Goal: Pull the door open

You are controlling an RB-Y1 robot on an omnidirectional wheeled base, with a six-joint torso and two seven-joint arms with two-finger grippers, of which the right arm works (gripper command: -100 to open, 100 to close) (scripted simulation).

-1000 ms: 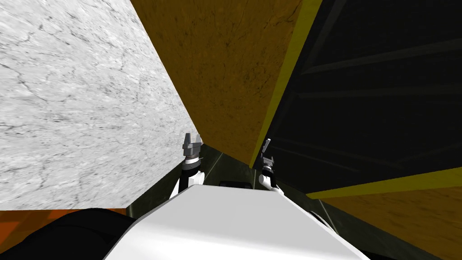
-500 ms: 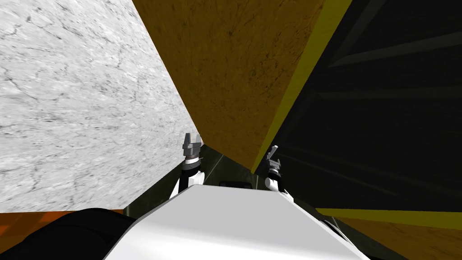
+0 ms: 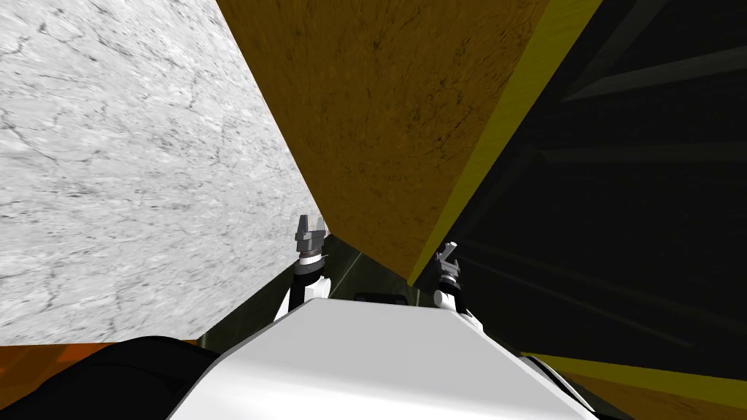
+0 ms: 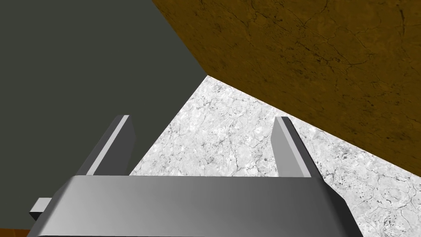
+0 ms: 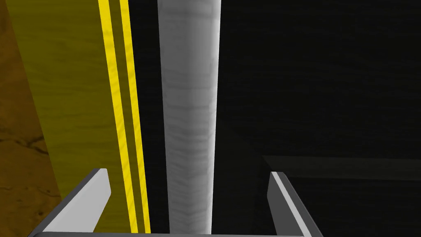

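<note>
Brown wall (image 3: 394,109) beside dark panelled door (image 3: 627,189)

My left claw (image 3: 309,232) stands upright just left of centre in the head view, low in the frame, its fingers (image 4: 287,144) spread wide. My right claw (image 3: 446,255) sits slightly lower, right of centre, its fingers (image 5: 88,193) likewise parted.

The right gripper (image 3: 446,257) sits at the lower end of a yellow edge strip (image 3: 504,124), which runs between a brown wall (image 3: 394,109) and the dark door (image 3: 620,211). The left gripper (image 3: 309,235) stands beside a white marbled wall (image 3: 131,168).
</note>
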